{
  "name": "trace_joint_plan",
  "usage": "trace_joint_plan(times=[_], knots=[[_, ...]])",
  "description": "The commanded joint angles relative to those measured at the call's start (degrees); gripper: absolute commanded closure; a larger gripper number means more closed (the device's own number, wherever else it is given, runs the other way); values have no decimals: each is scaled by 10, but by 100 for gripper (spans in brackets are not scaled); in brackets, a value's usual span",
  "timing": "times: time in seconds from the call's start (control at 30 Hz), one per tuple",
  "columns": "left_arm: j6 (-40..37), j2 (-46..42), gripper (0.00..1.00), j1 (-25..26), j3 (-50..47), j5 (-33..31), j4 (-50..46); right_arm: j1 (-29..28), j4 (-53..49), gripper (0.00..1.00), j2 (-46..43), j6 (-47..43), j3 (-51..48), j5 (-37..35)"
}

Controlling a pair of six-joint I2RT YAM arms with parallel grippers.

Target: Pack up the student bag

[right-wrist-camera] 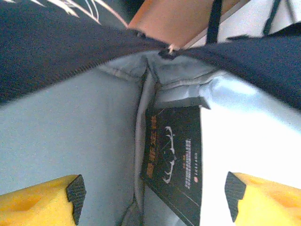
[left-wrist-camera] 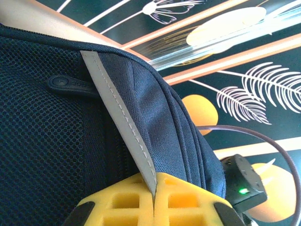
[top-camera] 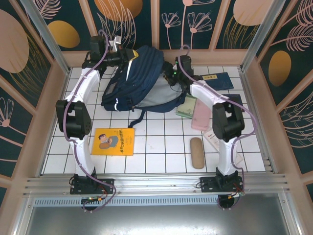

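Left end effector of mine is clamped shut on the student bag. It pinches the reflective stripe and holds the top edge up at the far middle of the bench. My right end effector stands wide open inside the bag's mouth, gripping nothing. A dark book lies against the grey lining ahead of it. I judge that item packed. Next, I should draw the right arm out and fetch another, perhaps the green notebook just right of the bag.
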State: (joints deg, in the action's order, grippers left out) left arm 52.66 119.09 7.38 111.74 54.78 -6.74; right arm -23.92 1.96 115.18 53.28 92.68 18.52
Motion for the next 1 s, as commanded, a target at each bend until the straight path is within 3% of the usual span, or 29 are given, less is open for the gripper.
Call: trace_joint_plan(times=[0.0,0.13,0.37,0.57,0.6,0.67,0.73,0.87,0.97], knots=[[-25,-18,100,-10,12,-12,22,11,-42,26,-51,-32,-36,-28],[-47,-7,100,-3,10,-35,-4,14,-76,29,-132,-76,-103,-98],[-134,64,100,71,36,-121,-101,-13,-55,30,-270,-118,-260,-121],[-150,114,99,121,8,-170,-112,-21,-61,29,-324,-131,-335,-114],[-154,109,96,121,0,-181,-114,-24,-58,29,-331,-136,-344,-109],[-166,80,75,121,-17,-205,-119,-37,-54,29,-339,-151,-354,-97],[-192,22,57,120,-43,-240,-131,-60,-57,28,-340,-174,-351,-84],[-207,-126,33,111,-153,-308,-127,-112,-48,27,-318,-215,-343,-49],[-177,-239,26,91,-279,-358,-129,-151,-33,27,-281,-248,-330,-2]])
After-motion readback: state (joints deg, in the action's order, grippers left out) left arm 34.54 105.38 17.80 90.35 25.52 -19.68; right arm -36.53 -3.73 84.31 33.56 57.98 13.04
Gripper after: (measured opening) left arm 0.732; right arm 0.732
